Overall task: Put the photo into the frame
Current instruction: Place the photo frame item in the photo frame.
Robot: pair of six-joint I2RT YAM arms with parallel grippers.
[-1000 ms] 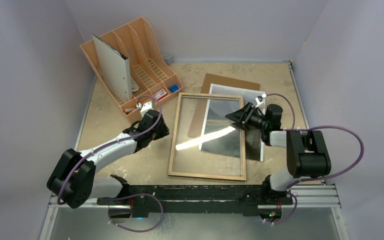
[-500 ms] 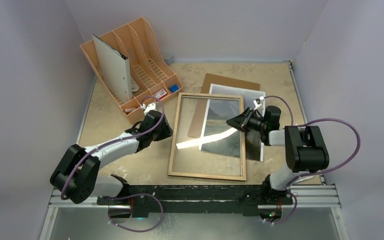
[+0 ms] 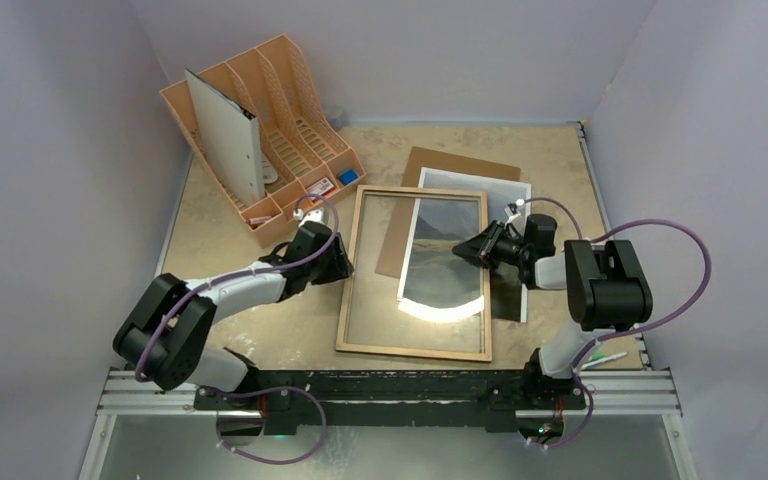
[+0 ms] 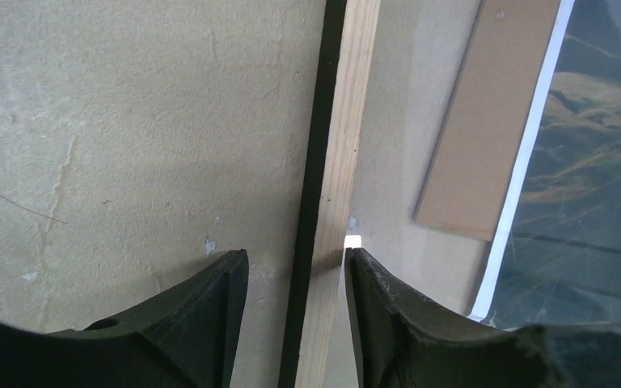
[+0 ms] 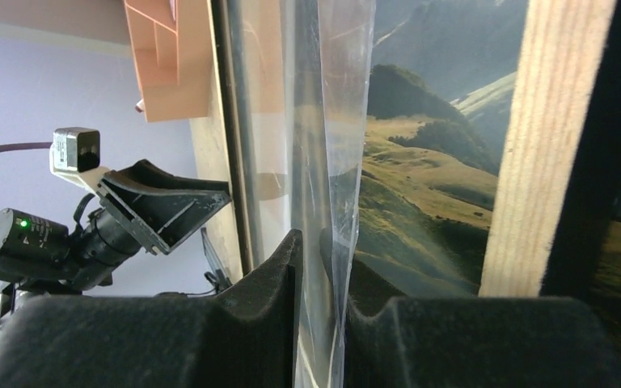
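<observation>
The photo (image 3: 445, 265) lies at the right of the frame (image 3: 352, 270), with white glare on the clear sheet above it. The frame lies flat mid-table, wood face up, over a brown board (image 3: 460, 163). The right gripper (image 3: 468, 250) is pressed together on the thin clear sheet. The left gripper (image 4: 295, 255) is spread astride the frame's left rim (image 4: 335, 162).

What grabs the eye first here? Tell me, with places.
The big wooden frame lies flat in the middle, with the mountain photo across its right half, bright glare on the clear sheet above it. The right gripper pinches that clear sheet by the frame's right rim. The left gripper, open, straddles the left rim.
</observation>
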